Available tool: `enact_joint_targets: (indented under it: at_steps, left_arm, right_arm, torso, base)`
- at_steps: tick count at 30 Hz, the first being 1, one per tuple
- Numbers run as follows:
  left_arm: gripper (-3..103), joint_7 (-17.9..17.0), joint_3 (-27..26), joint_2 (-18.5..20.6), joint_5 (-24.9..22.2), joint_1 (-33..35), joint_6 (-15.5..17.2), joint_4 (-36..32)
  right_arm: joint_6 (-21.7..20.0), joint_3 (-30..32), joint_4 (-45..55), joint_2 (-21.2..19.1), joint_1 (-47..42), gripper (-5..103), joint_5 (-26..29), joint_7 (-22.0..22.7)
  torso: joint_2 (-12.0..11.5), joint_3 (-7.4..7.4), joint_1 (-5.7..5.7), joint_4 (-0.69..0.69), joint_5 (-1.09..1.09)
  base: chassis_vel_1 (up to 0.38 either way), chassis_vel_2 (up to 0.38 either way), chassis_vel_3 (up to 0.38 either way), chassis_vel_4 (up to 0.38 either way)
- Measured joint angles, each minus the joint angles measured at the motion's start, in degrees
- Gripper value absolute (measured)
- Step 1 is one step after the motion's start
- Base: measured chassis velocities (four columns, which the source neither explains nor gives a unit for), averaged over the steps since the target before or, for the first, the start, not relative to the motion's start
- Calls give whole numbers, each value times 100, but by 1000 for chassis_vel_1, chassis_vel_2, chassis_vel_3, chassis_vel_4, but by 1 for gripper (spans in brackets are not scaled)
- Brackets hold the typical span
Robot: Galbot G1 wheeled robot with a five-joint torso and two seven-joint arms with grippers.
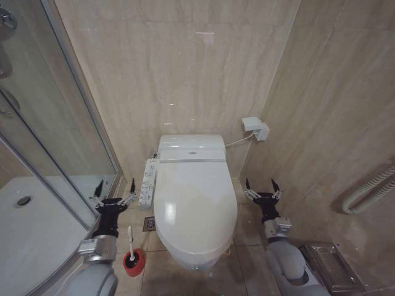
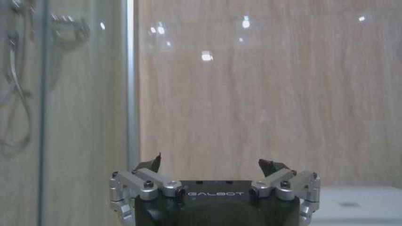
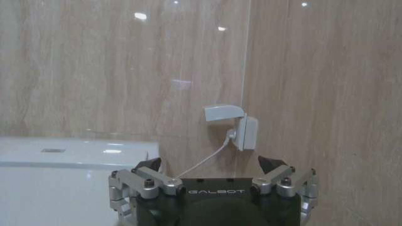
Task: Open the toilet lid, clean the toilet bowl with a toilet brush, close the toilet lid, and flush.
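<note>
The toilet lid (image 1: 195, 206) is down. Left tool (image 1: 115, 193) and right tool (image 1: 262, 188) hover wide beside it, holding nothing; the toilet brush (image 1: 132, 253) stands near left.

A glossy, smooth white plastic toilet lid (image 1: 194, 206) gleams against polished beige stone-look wall tiles (image 1: 185, 68). Clear glass shower panels (image 1: 43, 123) sit in bright metal framing, beside a small red plastic brush cup (image 1: 134, 263).
</note>
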Motion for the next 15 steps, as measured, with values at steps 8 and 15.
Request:
enact_joint_targets:
  at_steps: [8, 15]
  left_arm:
    - [100, -103, -295, -29, 18, 105, -576, 740]
    - [100, -121, -173, -139, 98, 52, -593, 711]
  right_arm:
    - [0, 0, 0, 0, 0, 100, 0, 0]
    - [0, 0, 0, 0, 0, 100, 0, 0]
  torso:
    - [0, 0, 0, 1, -2]
    - [0, 0, -1, 0, -1]
  base:
    - [0, 0, 0, 0]
    - [0, 0, 0, 0]
